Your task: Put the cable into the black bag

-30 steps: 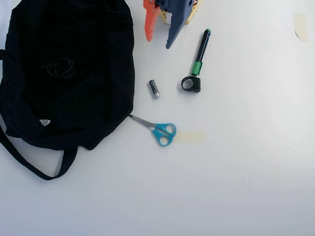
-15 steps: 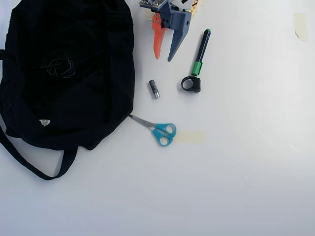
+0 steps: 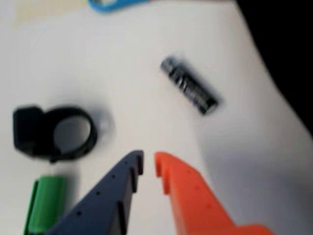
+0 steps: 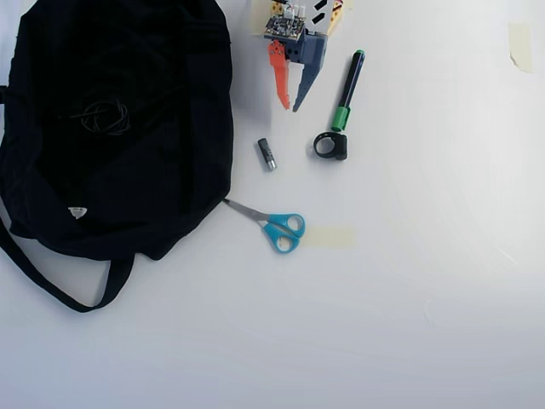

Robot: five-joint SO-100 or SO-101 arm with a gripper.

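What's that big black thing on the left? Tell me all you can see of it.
It is a large, floppy black bag of soft fabric, lying flat and crumpled on the white table in the overhead view. A long strap loops out below it, and a small white tag shows near its lower left. A thin coiled cable rests on it. The scissors' tip touches its edge.

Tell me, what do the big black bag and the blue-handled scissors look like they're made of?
The black bag looks like soft matte fabric: it lies floppy and creased, with a limp strap trailing off it. The scissors seem to have smooth, slightly glossy blue plastic handles and thin grey blades, probably steel, though the blades are too small in the overhead view to be sure.
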